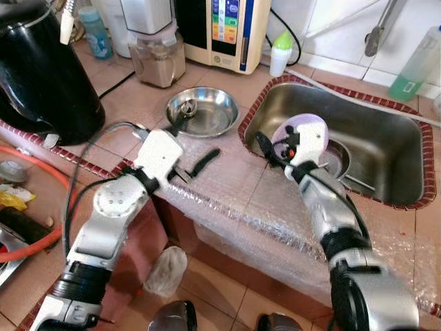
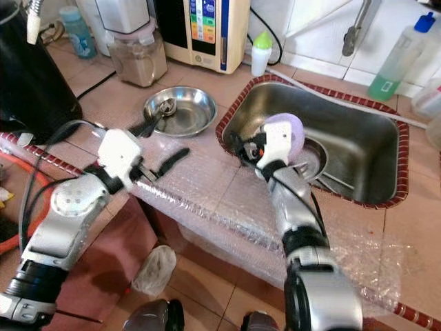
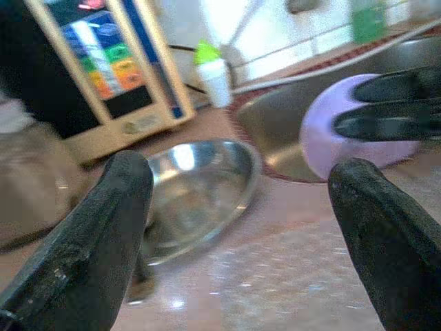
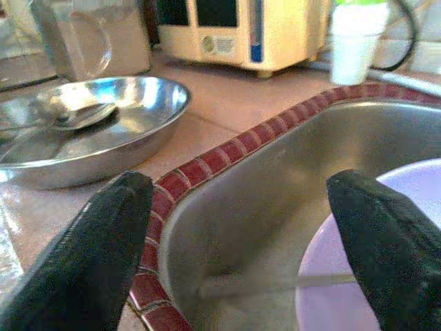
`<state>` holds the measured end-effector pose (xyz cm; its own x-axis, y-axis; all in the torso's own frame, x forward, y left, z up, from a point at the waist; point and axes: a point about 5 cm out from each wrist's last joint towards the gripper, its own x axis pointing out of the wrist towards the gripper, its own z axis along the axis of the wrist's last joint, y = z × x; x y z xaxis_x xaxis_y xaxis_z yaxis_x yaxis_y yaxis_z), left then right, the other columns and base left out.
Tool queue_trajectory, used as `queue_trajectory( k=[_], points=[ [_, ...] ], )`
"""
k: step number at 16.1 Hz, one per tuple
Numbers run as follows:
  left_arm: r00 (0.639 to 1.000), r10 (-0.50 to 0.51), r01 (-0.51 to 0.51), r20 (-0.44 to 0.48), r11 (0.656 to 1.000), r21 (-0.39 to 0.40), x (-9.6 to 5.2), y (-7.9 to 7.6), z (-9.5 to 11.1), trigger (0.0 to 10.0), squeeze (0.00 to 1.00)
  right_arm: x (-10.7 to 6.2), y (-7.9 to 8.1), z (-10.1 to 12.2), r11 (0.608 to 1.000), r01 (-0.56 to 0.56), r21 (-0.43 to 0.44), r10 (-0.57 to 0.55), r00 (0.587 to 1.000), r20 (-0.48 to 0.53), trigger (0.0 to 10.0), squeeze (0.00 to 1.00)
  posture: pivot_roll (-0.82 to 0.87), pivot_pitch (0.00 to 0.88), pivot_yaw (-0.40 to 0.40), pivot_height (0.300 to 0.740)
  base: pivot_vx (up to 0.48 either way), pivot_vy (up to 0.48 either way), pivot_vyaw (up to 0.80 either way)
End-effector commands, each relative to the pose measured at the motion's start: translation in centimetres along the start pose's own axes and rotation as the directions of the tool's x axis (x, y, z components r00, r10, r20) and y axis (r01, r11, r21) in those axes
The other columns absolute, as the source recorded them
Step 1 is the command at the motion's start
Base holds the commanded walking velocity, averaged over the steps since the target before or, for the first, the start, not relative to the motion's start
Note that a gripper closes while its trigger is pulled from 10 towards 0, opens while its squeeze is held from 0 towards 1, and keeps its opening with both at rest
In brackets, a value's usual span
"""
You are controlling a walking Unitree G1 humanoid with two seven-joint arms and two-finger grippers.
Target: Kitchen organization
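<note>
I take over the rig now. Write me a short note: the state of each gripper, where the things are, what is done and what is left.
Left gripper: open, holding nothing, over the bubble-wrapped counter edge near the steel bowl.
Right gripper: open, holding nothing, at the sink's left rim, beside the purple bowl.
Things: the steel bowl sits on the counter with a spoon inside; the purple bowl is in the sink.
Done: nothing evident.
Left: probably picking up the purple or steel bowl; neither is grasped.

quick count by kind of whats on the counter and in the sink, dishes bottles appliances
Metal bowls: 2, the steel bowl with a ladle in it and one in the sink
Plastic bowls: 1, the purple bowl in the sink
Bottles: 3, green-capped, green-liquid, blue
Appliances: 3, kettle, blender, purifier
Total: 9
</note>
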<state>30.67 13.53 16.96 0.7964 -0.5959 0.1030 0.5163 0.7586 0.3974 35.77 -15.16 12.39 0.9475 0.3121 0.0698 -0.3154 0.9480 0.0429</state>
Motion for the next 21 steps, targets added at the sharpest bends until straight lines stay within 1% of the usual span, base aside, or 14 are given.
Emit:
queue_trajectory(
  k=[1, 3, 5, 6, 7, 8, 10, 12, 15, 16, 17, 18, 19, 21],
  points=[
    [0.999, 0.042, -0.042, 0.002, 0.998, 0.036, 0.0, 0.9, 0.1, 10.0, 0.89, -0.2, 0.2, 0.4, 1.000, 0.007, 0.006, -0.007, 1.000, 0.023, 10.0, 1.00, 0.07, 0.089, 0.009, 0.740, 0.000, 0.000, 0.00],
    [0.991, 0.134, -0.134, 0.010, 0.989, 0.055, -0.4, 1.9, -0.2, 10.0, 0.91, -1.8, 0.6, -0.4, 0.999, 0.023, 0.025, -0.024, 0.999, 0.023, 10.0, 1.00, 0.06, 0.092, 0.002, 0.740, 0.000, 0.000, 0.00],
    [0.970, 0.243, -0.243, 0.015, 0.967, 0.072, -0.8, 2.9, -0.5, 10.0, 0.91, -3.1, 1.7, -1.3, 0.999, 0.023, 0.036, -0.023, 1.000, 0.002, 10.0, 1.00, 0.04, 0.100, -0.002, 0.740, 0.000, 0.000, 0.00],
    [0.964, 0.267, -0.267, 0.012, 0.961, 0.076, -0.9, 3.1, -0.7, 10.0, 0.87, -3.4, 2.1, -1.5, 0.999, 0.019, 0.036, -0.019, 1.000, -0.004, 10.0, 0.88, 0.04, 0.104, -0.003, 0.740, 0.000, 0.000, 0.00],
    [0.952, 0.306, -0.305, -0.013, 0.950, 0.066, -1.0, 3.4, -1.3, 10.0, 0.29, -4.0, 3.0, -1.8, 0.999, 0.003, 0.039, -0.003, 1.000, -0.017, 10.0, 0.11, 0.04, 0.104, -0.003, 0.740, 0.000, 0.000, 0.00],
    [0.942, 0.334, -0.332, -0.029, 0.942, 0.054, -1.1, 3.6, -1.9, 10.0, 0.00, -4.5, 3.6, -1.7, 0.999, 0.004, 0.047, -0.003, 1.000, -0.028, 10.0, 0.00, 0.02, 0.112, -0.005, 0.740, 0.000, 0.000, 0.00],
    [0.944, 0.324, -0.323, -0.062, 0.946, 0.026, -1.0, 3.4, -2.8, 10.0, 0.00, -4.9, 4.1, -1.5, 0.999, 0.001, 0.054, 0.001, 0.999, -0.033, 10.0, 0.00, 0.01, 0.117, -0.007, 0.740, 0.000, 0.000, 0.00],
    [0.948, 0.309, -0.311, -0.080, 0.951, -0.007, -0.7, 3.1, -3.5, 10.0, 0.00, -5.3, 4.6, -1.1, 0.997, -0.035, 0.076, 0.038, 0.998, -0.042, 10.0, 0.00, -0.01, 0.123, -0.010, 0.740, 0.000, 0.000, 0.00],
    [0.950, 0.299, -0.305, -0.093, 0.950, -0.068, 0.2, 2.8, -4.1, 10.0, 0.00, -6.1, 5.5, -0.3, 0.993, -0.099, 0.071, 0.101, 0.994, -0.035, 10.0, 0.00, -0.03, 0.131, -0.015, 0.740, 0.000, 0.000, 0.00],
    [0.949, 0.300, -0.308, -0.096, 0.948, -0.085, 0.5, 2.8, -4.3, 4.8, 0.00, -6.1, 5.5, -0.1, 0.993, -0.099, 0.062, 0.101, 0.994, -0.030, 10.0, 0.00, -0.03, 0.131, -0.015, 0.740, 0.000, 0.000, 0.00],
    [0.948, 0.299, -0.310, -0.104, 0.944, -0.110, 0.8, 2.6, -4.5, 2.2, 0.00, -6.1, 5.2, 0.4, 0.995, -0.075, 0.058, 0.076, 0.997, -0.011, 10.0, 0.00, -0.03, 0.131, -0.015, 0.740, 0.000, 0.000, 0.00],
    [0.949, 0.297, -0.309, -0.107, 0.943, -0.120, 0.9, 2.6, -4.6, 0.9, 0.00, -6.1, 5.1, 0.7, 0.996, -0.065, 0.055, 0.065, 0.998, -0.001, 10.0, 0.00, -0.04, 0.132, -0.013, 0.740, 0.000, 0.000, 0.00],
    [0.951, 0.291, -0.304, -0.106, 0.943, -0.133, 1.1, 2.5, -4.8, 0.0, 0.00, -6.0, 4.9, 1.4, 0.997, -0.052, 0.052, 0.051, 0.999, 0.017, 10.0, 0.00, -0.04, 0.130, -0.012, 0.740, 0.000, 0.000, 0.00],
    [0.953, 0.284, -0.297, -0.107, 0.943, -0.147, 1.4, 2.3, -4.9, 0.0, 0.00, -5.7, 4.9, 2.4, 0.997, -0.050, 0.056, 0.047, 0.998, 0.045, 10.0, 0.00, -0.04, 0.130, -0.012, 0.740, 0.000, 0.000, 0.00]
  ],
)
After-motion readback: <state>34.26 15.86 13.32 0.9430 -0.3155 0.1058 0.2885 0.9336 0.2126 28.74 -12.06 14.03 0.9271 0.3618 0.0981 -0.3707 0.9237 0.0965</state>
